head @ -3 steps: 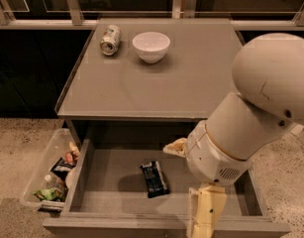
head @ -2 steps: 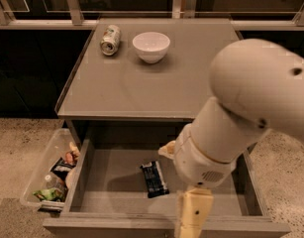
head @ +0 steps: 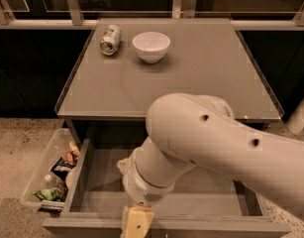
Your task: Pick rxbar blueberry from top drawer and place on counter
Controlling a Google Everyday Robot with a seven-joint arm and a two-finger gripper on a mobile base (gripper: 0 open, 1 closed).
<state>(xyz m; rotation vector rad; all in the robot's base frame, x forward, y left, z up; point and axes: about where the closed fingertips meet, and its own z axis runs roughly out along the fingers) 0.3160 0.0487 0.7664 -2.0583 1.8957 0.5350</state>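
The top drawer [head: 99, 185] stands open below the counter [head: 201, 78], its grey floor showing on the left and right. My white arm reaches across the drawer's middle. The gripper [head: 137, 223] is at the drawer's front edge, left of centre, at the bottom of the view. The rxbar blueberry is hidden behind the arm.
A tipped drink can [head: 110, 39] and a white bowl [head: 151, 46] sit at the counter's far left. A clear plastic bin of snacks [head: 48, 180] stands on the floor left of the drawer. A light railing runs behind the counter.
My arm has swung left over the drawer's middle and now covers the dark bar that showed on the drawer floor before. The gripper has shifted left along the drawer's front.
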